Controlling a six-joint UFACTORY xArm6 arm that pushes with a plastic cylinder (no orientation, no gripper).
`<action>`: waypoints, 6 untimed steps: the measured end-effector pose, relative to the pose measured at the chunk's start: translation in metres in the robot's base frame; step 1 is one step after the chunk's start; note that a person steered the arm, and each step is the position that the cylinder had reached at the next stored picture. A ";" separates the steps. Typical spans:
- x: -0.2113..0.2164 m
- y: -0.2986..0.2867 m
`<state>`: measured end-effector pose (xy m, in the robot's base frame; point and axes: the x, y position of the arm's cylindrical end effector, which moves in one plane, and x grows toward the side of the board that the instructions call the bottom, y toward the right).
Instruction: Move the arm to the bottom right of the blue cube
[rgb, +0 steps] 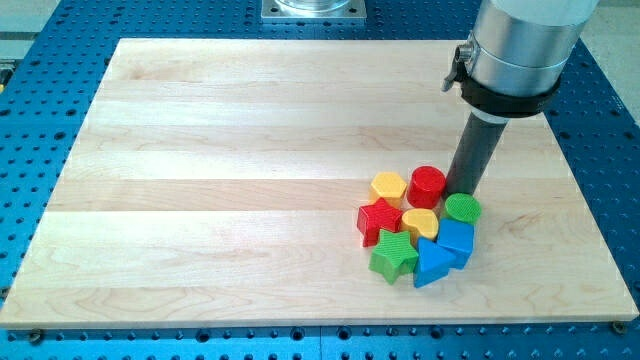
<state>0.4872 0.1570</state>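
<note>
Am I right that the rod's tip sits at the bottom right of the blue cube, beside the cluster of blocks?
Not quite. The camera view shows my tip at the cluster's top right, between the red cylinder and green cylinder, above the blue cube, not at its bottom right.

The small blue plastic cube (457, 241) rests flat on the pale wooden tabletop (220, 150), toward the view's bottom right. It is turned slightly askew, packed tight among other blocks, its glossy top face lit and its front face darker.
</note>
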 end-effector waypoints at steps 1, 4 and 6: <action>0.000 0.001; -0.013 0.093; -0.013 0.118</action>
<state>0.4744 0.2755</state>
